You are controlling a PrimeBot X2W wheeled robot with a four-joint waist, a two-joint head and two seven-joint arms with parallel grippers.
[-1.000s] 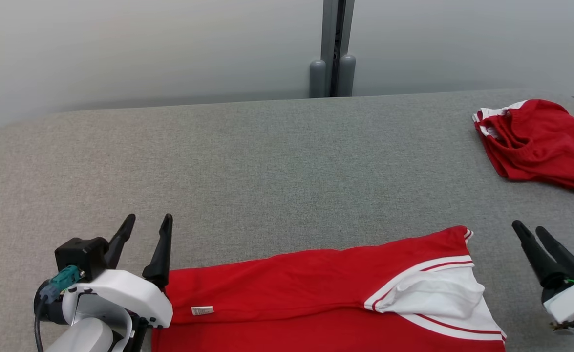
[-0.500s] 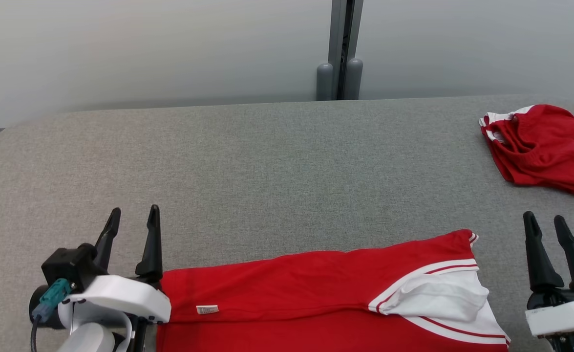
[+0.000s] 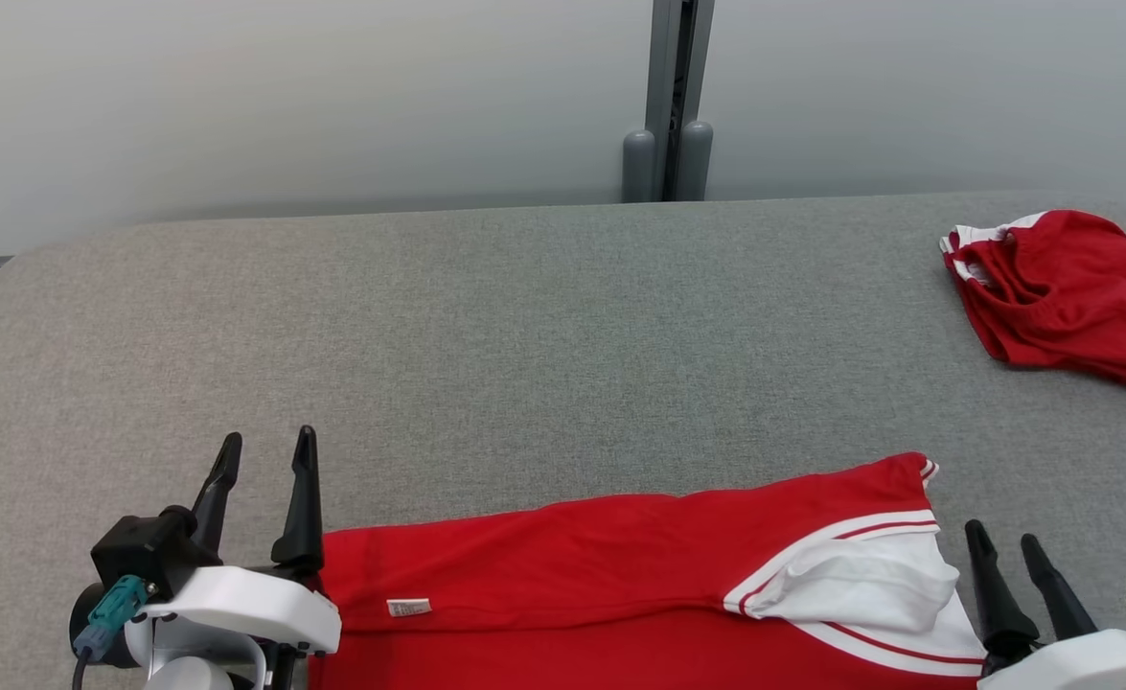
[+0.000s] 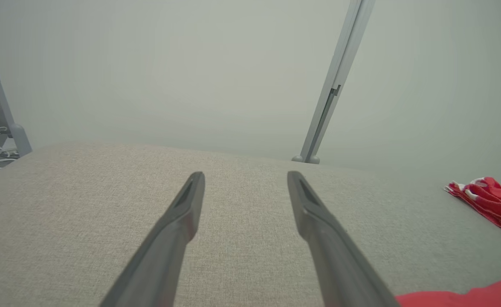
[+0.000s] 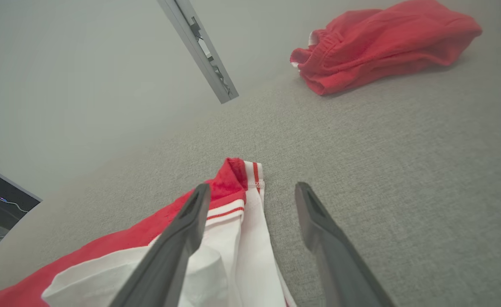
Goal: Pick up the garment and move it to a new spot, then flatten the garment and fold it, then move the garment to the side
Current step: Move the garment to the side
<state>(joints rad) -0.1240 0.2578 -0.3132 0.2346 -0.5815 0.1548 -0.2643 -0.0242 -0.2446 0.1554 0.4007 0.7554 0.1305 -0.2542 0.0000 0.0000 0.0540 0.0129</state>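
In the head view, the red garment (image 3: 620,565) with a white side panel lies flat at the near edge of the grey table (image 3: 524,335). The left end effector (image 3: 267,439) stands at the garment's left end with its two fingers apart and nothing between them. Its inner finger is just beside the cloth edge. The right end effector (image 3: 1000,533) is at the garment's right end, next to the white panel, also with the fingers apart and holding nothing. A second, crumpled red garment (image 3: 1070,287) lies well apart at the far right of the table.

In the left wrist view, the left end effector (image 4: 246,175) is spread wide over bare table (image 4: 84,200). A corner of the garment (image 4: 467,296) shows at the lower right.

In the right wrist view, the right end effector (image 5: 253,186) is spread wide, and the striped corner of the garment (image 5: 229,179) lies between its fingers. One finger crosses the white panel, but I cannot tell if it touches the cloth.
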